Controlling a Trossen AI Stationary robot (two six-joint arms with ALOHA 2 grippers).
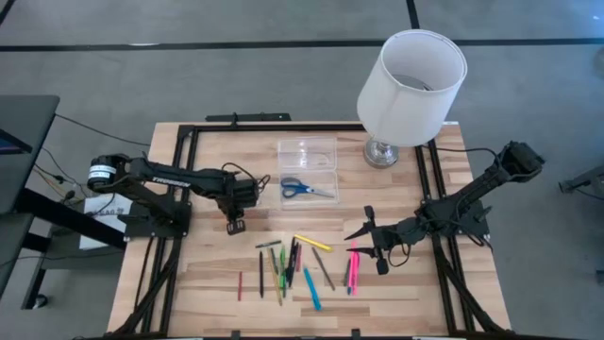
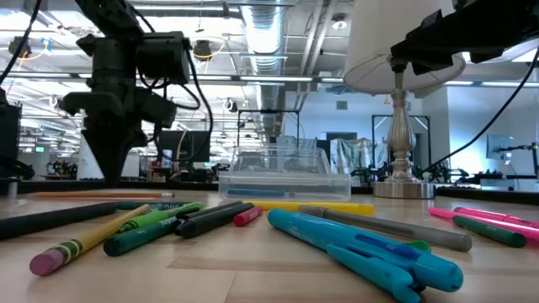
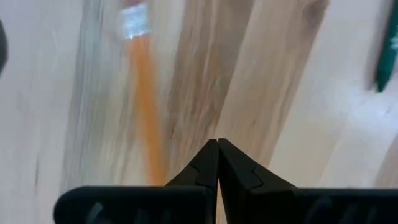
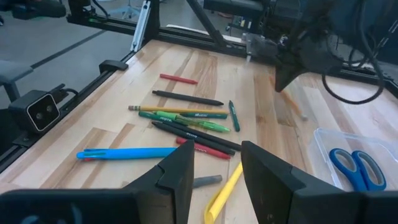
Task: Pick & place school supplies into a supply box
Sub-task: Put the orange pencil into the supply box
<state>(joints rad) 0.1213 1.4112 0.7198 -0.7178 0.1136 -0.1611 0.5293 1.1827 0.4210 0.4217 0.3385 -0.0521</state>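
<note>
Two grippers flank the pens (image 1: 293,264): the left gripper (image 1: 234,227), fingers pressed together, tip-down just beside an orange pencil (image 3: 144,106) running lengthwise ahead, bare tabletop around; the right gripper (image 1: 375,247) hangs spread beside pink markers (image 1: 352,269), scissors (image 1: 307,188) lying inside the supply box (image 1: 308,170).

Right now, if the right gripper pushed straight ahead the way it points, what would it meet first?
Nothing close: it would most likely pass over the yellow pen lying just beyond the right gripper's open fingers, then the black and green pens behind it. Depth is hard to judge here.
</note>
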